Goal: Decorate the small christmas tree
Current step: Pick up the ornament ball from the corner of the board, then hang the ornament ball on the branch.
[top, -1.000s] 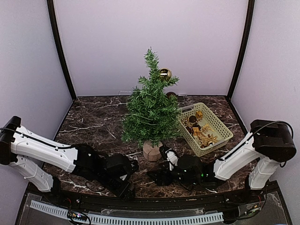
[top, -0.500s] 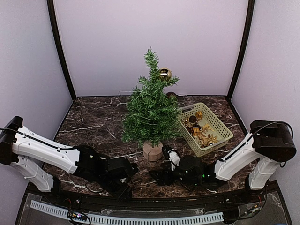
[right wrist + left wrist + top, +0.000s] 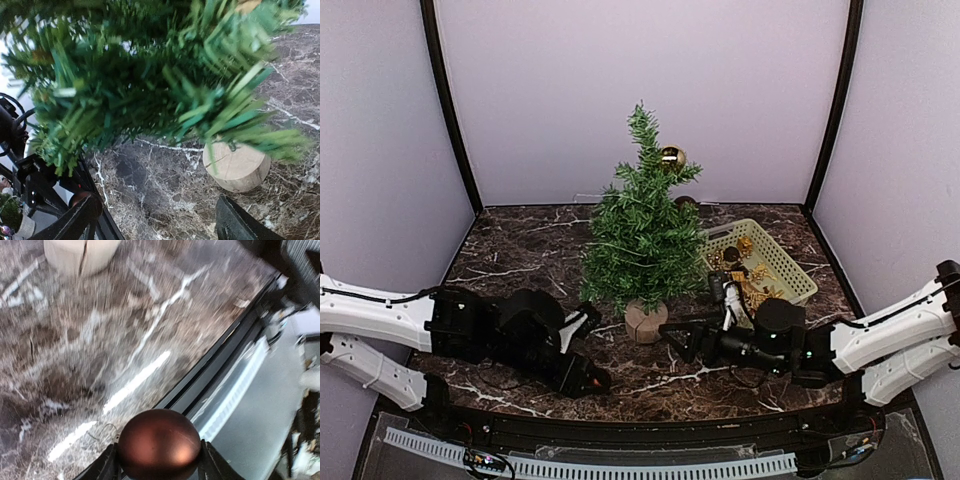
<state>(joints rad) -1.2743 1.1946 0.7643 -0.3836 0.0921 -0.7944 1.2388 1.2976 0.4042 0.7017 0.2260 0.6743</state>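
Left side first: the left gripper (image 3: 584, 378) sits near the front edge of the marble table (image 3: 510, 250), and its 2 fingers are clamped on a matte brown ball (image 3: 160, 444). The left wrist view shows the ball snug between the pads, well above the tabletop.

Middle: the small christmas tree (image 3: 642, 235) stands upright on its pale wooden stump base (image 3: 645, 321), about center of the table. 1 gold ball (image 3: 672, 157) hangs near the top on the right side.

Right of the stump, the right gripper (image 3: 678, 340) is raised and points at the base with its jaws spread wide and nothing between them. It's near the stump but not touching it.

Further right, a pale green basket (image 3: 798, 272) sits just beside the tree's lower branches with gold ornaments (image 3: 752, 280) piled inside.
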